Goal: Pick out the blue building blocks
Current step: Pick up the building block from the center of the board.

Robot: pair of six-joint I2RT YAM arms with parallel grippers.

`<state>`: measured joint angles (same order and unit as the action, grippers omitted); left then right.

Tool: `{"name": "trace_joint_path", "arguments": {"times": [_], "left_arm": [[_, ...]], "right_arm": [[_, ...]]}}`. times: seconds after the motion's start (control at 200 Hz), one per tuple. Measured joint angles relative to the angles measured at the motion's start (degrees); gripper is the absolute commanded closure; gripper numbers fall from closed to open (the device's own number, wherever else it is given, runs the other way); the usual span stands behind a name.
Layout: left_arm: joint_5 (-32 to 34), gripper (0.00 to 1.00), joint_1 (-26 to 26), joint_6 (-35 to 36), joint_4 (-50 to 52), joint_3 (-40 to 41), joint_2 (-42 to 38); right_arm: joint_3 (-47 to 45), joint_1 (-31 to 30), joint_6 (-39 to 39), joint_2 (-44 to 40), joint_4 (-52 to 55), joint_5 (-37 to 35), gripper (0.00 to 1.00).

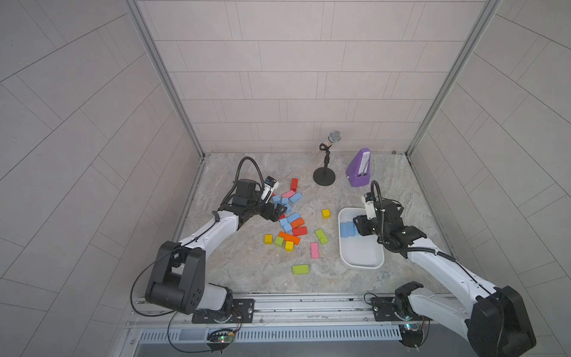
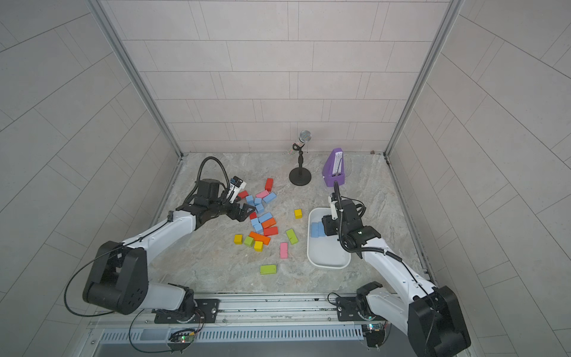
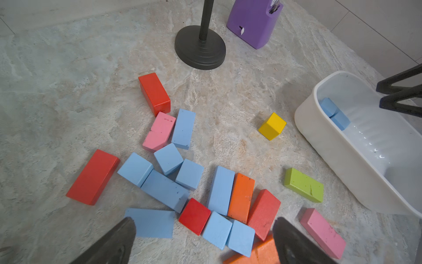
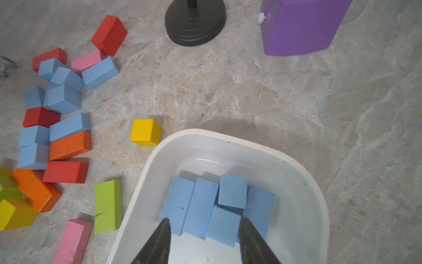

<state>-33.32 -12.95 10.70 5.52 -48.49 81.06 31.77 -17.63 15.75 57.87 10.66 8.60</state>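
Several blue building blocks [image 1: 292,218] lie in a mixed pile at the left of the floor, also clear in the left wrist view [image 3: 220,189] and the right wrist view [image 4: 68,126]. More blue blocks [image 4: 202,201] lie flat in the white bin [image 1: 361,265] at the right, seen in both top views [image 2: 316,229]. My left gripper [image 1: 276,213] hangs open just over the pile's left side, its jaws wide above blue and red blocks [image 3: 204,222]. My right gripper [image 1: 357,227] hovers over the bin, jaws apart [image 4: 204,219] above the blue blocks and holding nothing.
A black microphone stand [image 1: 324,177] and a purple metronome [image 1: 358,168] stand at the back. Loose around the pile are a yellow cube [image 1: 325,213], a green brick [image 1: 300,269] and a pink brick [image 1: 314,250]. Tiled walls close in three sides.
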Motion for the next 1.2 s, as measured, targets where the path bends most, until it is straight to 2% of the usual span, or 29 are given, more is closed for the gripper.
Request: {"name": "trace_joint_path", "arguments": {"times": [0.095,0.235,0.47,0.725,0.961,1.036,1.146,1.201], "left_arm": [[-0.5,0.02,1.8,3.9,4.1,-2.1,0.0],[1.9,0.02,2.3,12.0,10.5,-5.9,1.0],[6.5,0.03,2.3,23.5,24.3,-15.5,8.6],[12.7,0.08,2.3,29.4,31.7,-23.1,15.6],[21.4,0.09,2.3,32.8,32.9,-29.6,23.6],[23.0,0.15,2.3,33.9,33.0,-31.5,26.1],[23.5,0.17,2.2,36.7,33.8,-35.0,29.7],[23.5,0.26,2.1,39.6,34.5,-35.9,31.0]], "right_arm": [[-2.6,0.0,-0.6,-2.6,-3.8,1.7,0.49],[-4.1,0.0,-1.0,-4.9,-7.4,2.8,0.49],[-6.8,0.0,-1.0,-7.8,-10.4,3.9,0.48],[-10.8,0.0,-1.0,-10.6,-17.0,11.6,0.48],[-10.9,0.0,-1.0,-10.5,-19.4,13.5,0.48],[-10.9,0.0,-1.0,-10.5,-19.5,13.5,0.48],[-10.9,0.0,-1.2,-10.5,-19.5,13.5,0.48],[-10.9,0.0,-1.4,-10.5,-19.5,13.4,0.48]]}}
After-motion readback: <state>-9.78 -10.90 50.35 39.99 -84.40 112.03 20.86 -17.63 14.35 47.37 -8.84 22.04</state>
